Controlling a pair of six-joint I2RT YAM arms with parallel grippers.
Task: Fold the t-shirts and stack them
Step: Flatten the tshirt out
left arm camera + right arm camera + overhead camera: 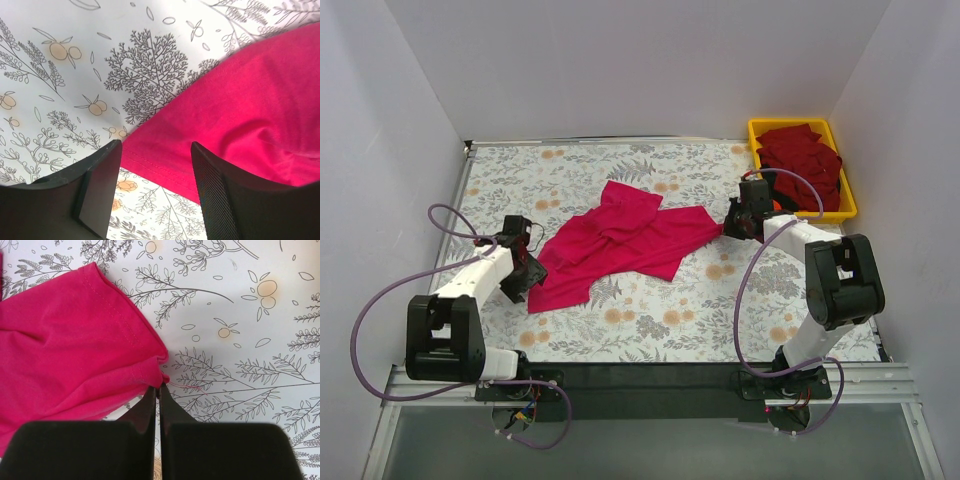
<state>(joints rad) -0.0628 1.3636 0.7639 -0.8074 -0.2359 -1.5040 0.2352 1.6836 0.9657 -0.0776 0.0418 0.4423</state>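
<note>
A bright magenta-pink t-shirt point(625, 243) lies crumpled in the middle of the flowered table. My left gripper point(525, 272) is low at the shirt's left bottom corner. In the left wrist view it is open point(156, 150), and the shirt's stitched hem point(165, 165) lies between the jaws, untouched. My right gripper point(740, 222) is at the shirt's right corner. In the right wrist view it is shut point(160, 386), with its tips pinching that corner of the shirt point(65, 350). Darker crimson t-shirts point(802, 160) are piled in the bin.
A yellow plastic bin point(850, 205) stands at the back right corner, just behind my right arm. The flowered tablecloth point(720, 310) covers the table. White walls enclose the left, back and right sides.
</note>
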